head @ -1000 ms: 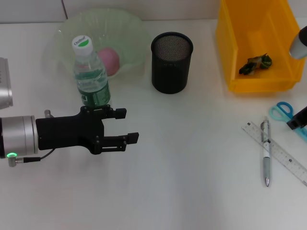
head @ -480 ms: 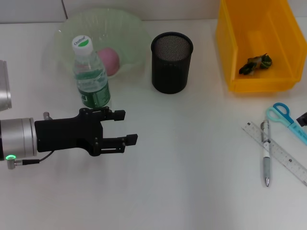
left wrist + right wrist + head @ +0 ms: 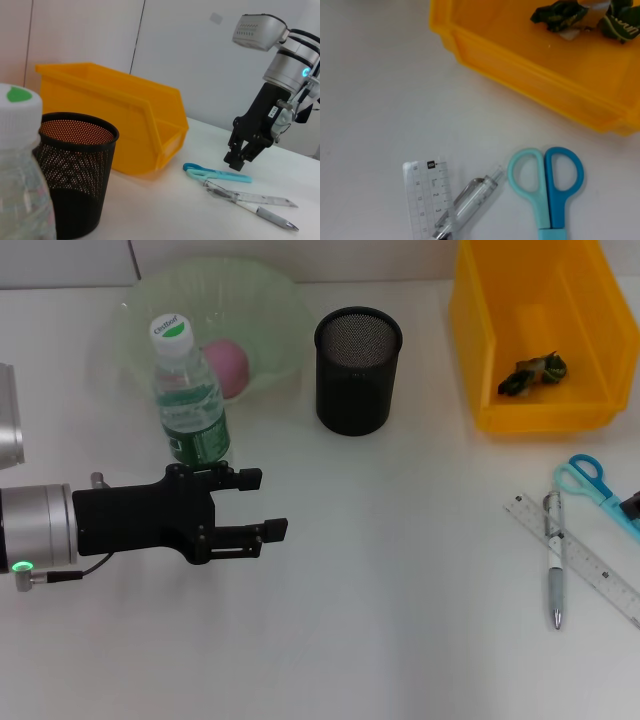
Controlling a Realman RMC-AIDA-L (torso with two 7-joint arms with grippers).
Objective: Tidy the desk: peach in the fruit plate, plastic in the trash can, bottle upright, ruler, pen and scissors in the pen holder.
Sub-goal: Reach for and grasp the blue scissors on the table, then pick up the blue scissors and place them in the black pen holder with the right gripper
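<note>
Two grippers. Left gripper (image 3: 262, 503): near left, fingers spread, holding nothing, just near of the bottle (image 3: 189, 400), which stands upright. Right gripper (image 3: 243, 159): far right edge, above the scissors (image 3: 592, 483); whether its fingers are apart cannot be told.

Scissors: blue, flat on the table, blades toward the right edge. Ruler (image 3: 575, 558): clear, just near-left of them. Pen (image 3: 555, 563): lying across the ruler. Holder (image 3: 357, 370): black mesh, far centre, apparently empty. Peach (image 3: 227, 366): in the plate (image 3: 275, 300), far left. Plastic (image 3: 533, 373): in the yellow bin (image 3: 480, 335), far right.

Step in hand, as judged: right gripper picks up the scissors. Descend square over the handles or shank, clear of the ruler and pen, then grip.

Obscured: scissor blades cut off in the head view; right gripper barely visible there; holder's interior hard to read.
</note>
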